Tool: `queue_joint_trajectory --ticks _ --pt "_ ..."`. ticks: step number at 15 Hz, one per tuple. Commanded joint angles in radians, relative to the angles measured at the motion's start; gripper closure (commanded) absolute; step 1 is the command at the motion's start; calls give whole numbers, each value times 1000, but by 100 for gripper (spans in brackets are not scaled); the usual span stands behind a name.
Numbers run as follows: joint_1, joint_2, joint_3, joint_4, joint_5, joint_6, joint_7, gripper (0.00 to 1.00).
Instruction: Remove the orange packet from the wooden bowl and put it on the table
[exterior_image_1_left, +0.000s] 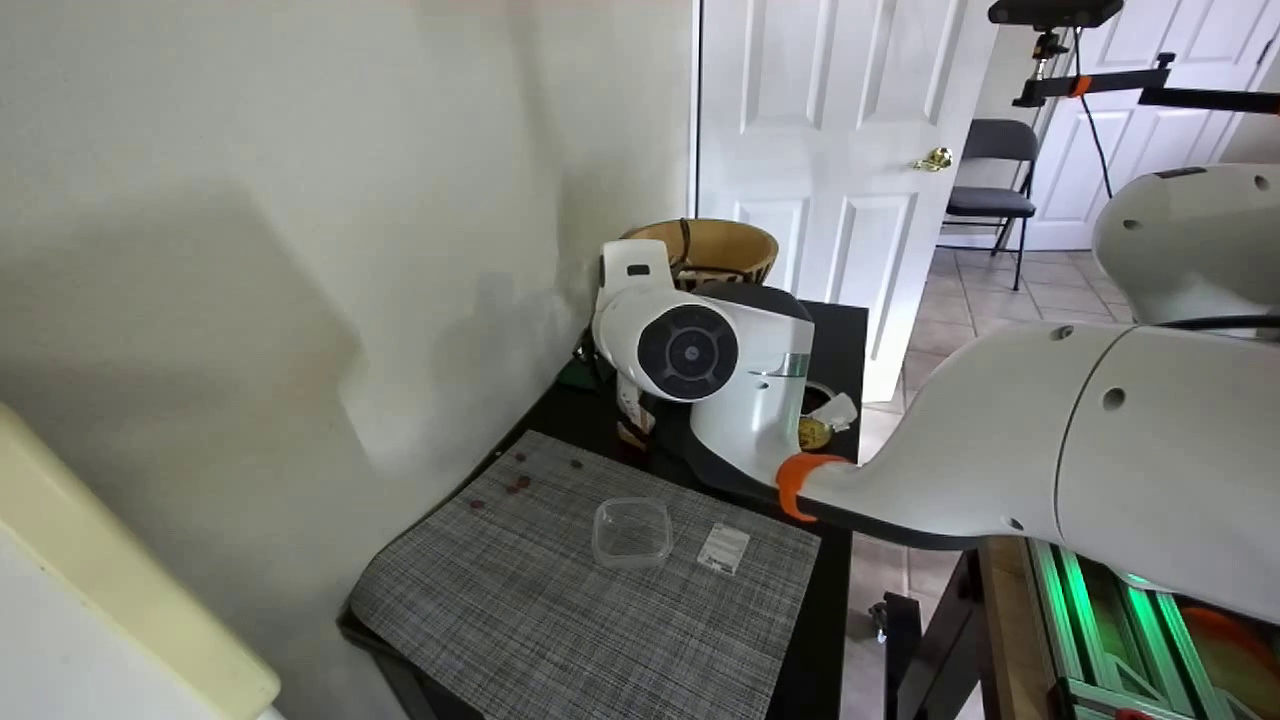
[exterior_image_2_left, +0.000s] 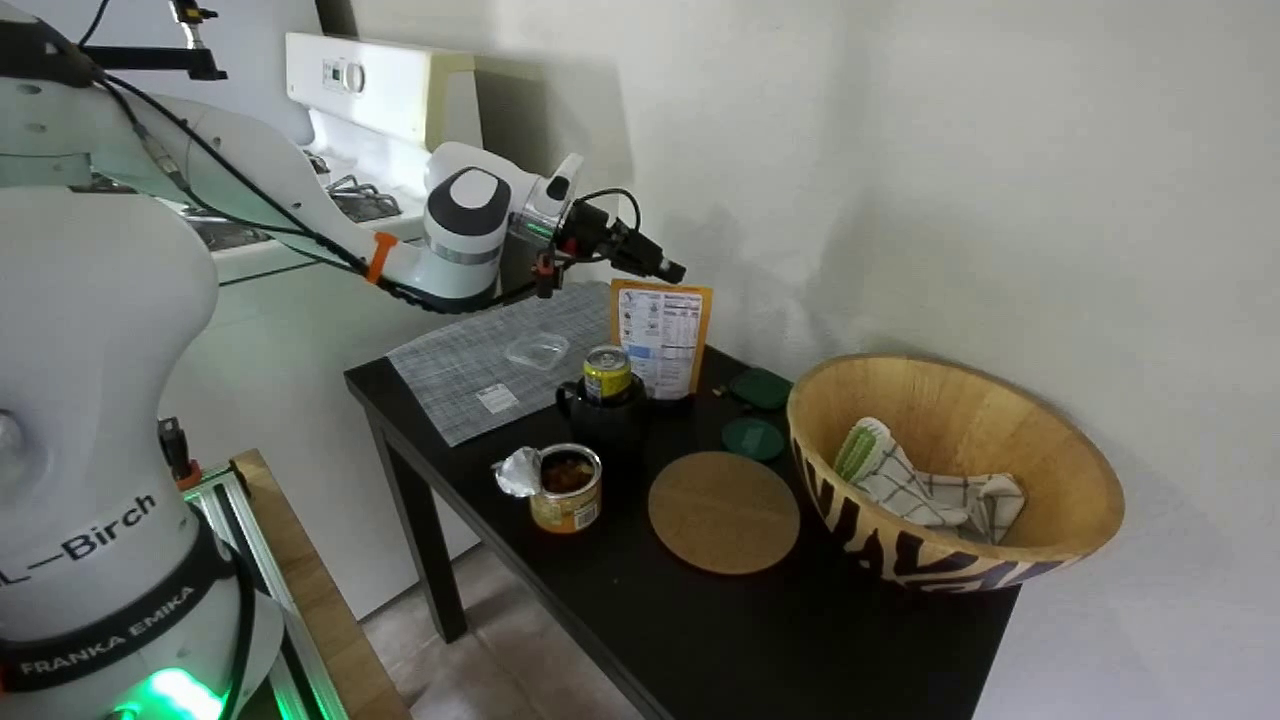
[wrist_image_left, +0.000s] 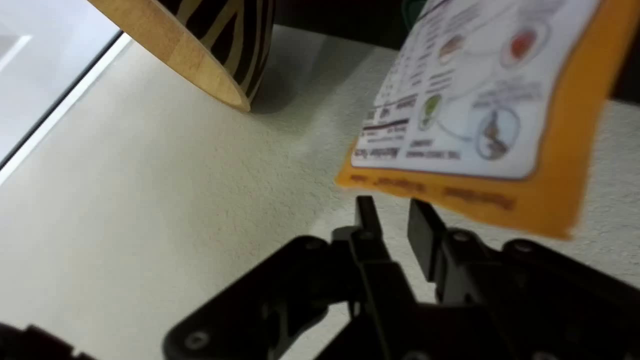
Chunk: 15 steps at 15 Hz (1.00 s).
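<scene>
My black two-fingered claw (wrist_image_left: 391, 204) hangs near the top edge of the orange packet with a white printed label (exterior_image_2_left: 660, 342).
I have it parted by a narrow gap, the pale wall (wrist_image_left: 195, 195) showing through; whether it touches the packet I cannot tell. The packet stands upright on the black-topped table (exterior_image_2_left: 740, 640), beside a yellow can (exterior_image_2_left: 607, 378) in a dark mug (exterior_image_2_left: 605, 428), outside the round tan wooden bowl with dark patterned sides (exterior_image_2_left: 1045, 460). A white checked cloth (exterior_image_2_left: 912, 487) lies inside the bowl.
</scene>
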Motion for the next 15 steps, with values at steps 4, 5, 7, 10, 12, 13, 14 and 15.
queue_joint_trajectory --ticks 4,5,7,10,12,13,14,15 --pt "104 25 -71 -43 -11 31 43 21" --pt "126 34 -93 -61 -5 40 51 12" --pt "174 55 -146 -111 8 35 77 1" --pt "156 12 -166 -93 -5 24 55 0" --pt "165 8 -179 -105 -4 28 51 0" --pt "161 7 -177 -101 -5 28 51 0" --pt "158 7 -174 -96 -5 28 52 0" --pt "156 7 -173 -95 -5 28 52 0"
